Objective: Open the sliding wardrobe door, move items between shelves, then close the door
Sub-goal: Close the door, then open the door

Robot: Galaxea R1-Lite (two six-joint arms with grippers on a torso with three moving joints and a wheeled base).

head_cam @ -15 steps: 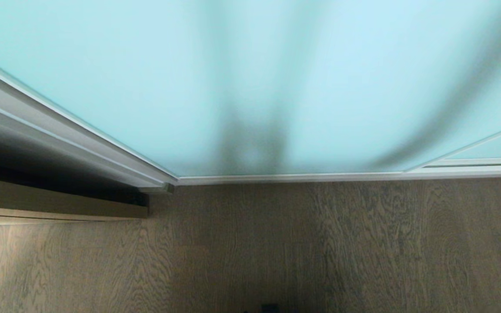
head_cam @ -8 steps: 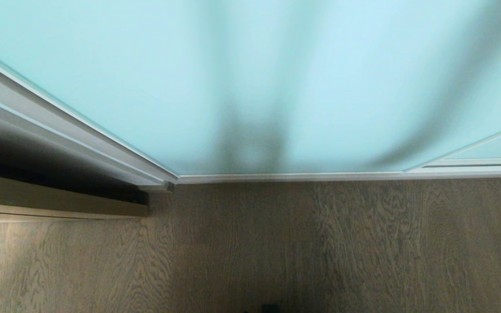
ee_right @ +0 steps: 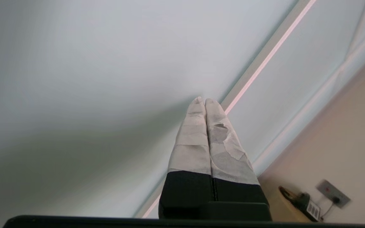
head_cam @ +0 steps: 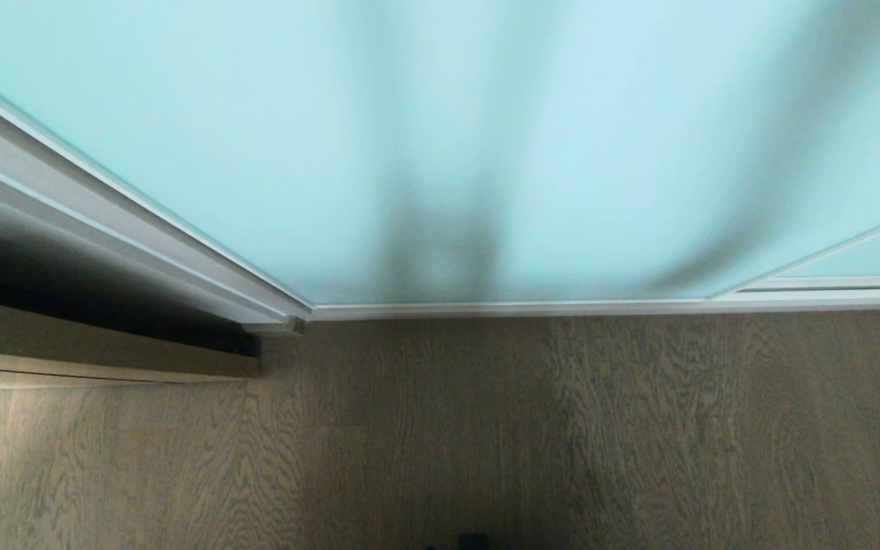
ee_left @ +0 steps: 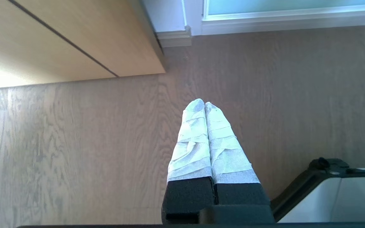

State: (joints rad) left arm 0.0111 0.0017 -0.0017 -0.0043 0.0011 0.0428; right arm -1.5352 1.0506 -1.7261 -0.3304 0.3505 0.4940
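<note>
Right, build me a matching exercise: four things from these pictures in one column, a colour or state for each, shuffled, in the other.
Things:
1. sliding wardrobe door
2. floor
3. left gripper
4. cabinet front

Colour or state:
A. light wood, a dark seam across it
B. frosted pale blue-green glass
C. shut, over the floor, holding nothing
D. brown wood grain

Pairs: 1-B, 2-D, 3-C, 4-A

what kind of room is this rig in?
Likely a bedroom or dressing area at home: a frosted sliding wardrobe door, a wood-grain floor and a light wood cabinet front beside it.
</note>
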